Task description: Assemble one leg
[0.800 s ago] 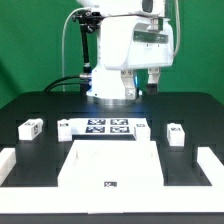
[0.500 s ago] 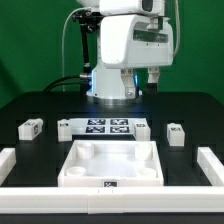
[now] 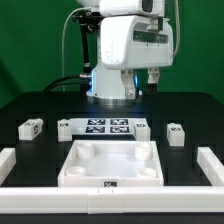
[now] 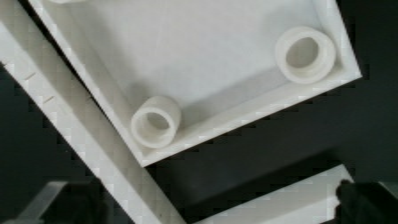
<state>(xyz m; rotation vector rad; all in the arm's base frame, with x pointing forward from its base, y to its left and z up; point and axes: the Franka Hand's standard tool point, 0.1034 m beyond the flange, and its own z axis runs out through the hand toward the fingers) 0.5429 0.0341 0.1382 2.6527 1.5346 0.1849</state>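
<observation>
Several legs lie on the black table: small white blocks with tags, one at the exterior view's left (image 3: 32, 127), one at its right (image 3: 177, 134), and two at the ends of the marker board (image 3: 64, 127) (image 3: 141, 128). The large white panel (image 3: 110, 163) with a raised rim lies in the front middle. The wrist view looks down on the panel (image 4: 196, 70) and two of its round sockets (image 4: 155, 121). My gripper (image 4: 214, 205) is open and empty above it, with dark fingertips (image 4: 363, 200) far apart. In the exterior view the fingers can be seen under the white arm.
The marker board (image 3: 100, 127) lies behind the panel. White rails border the table at the exterior view's left (image 3: 14, 163), right (image 3: 209, 165) and front (image 3: 110, 189). The arm's base stands at the back middle.
Between the oldest frame and the later ones the panel's look changed: its rim and sockets now show and the front rail is visible. Since half a second ago nothing has moved.
</observation>
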